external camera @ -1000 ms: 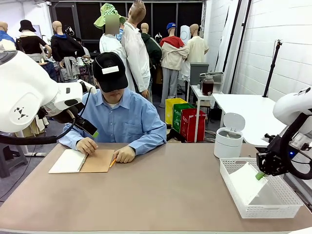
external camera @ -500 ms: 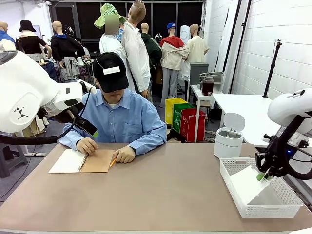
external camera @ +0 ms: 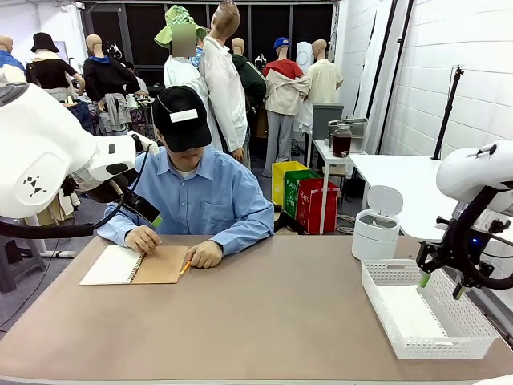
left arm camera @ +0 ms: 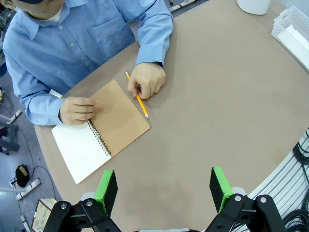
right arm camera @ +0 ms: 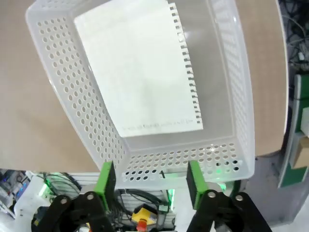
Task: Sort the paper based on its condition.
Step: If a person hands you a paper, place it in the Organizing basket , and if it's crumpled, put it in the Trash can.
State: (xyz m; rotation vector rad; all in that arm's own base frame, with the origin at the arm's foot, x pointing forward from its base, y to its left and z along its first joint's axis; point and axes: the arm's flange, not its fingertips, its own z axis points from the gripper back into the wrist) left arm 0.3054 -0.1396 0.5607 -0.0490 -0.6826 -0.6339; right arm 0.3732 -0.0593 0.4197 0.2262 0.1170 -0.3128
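Note:
A flat white sheet of paper (right arm camera: 142, 67) with a torn spiral edge lies inside the white perforated basket (right arm camera: 67, 96), also seen at the table's right as the paper (external camera: 409, 313) in the basket (external camera: 377, 301). My right gripper (external camera: 438, 285) hangs open just above the basket, its green pads (right arm camera: 106, 176) empty. My left gripper (left arm camera: 164, 186) is open high over the table's left side, above the notebook (left arm camera: 104, 130), holding nothing; it shows at the upper left (external camera: 152, 215).
A person sits at the far side with one hand on an open spiral notebook (external camera: 135, 265), a yellow pencil (external camera: 185, 267) in the other (left arm camera: 145, 79). A small white lidded bin (external camera: 375, 233) stands behind the basket.
The right gripper let go of the sheet and rose; the paper, earlier tilted up in its fingers, now lies flat in the basket. Left arm still.

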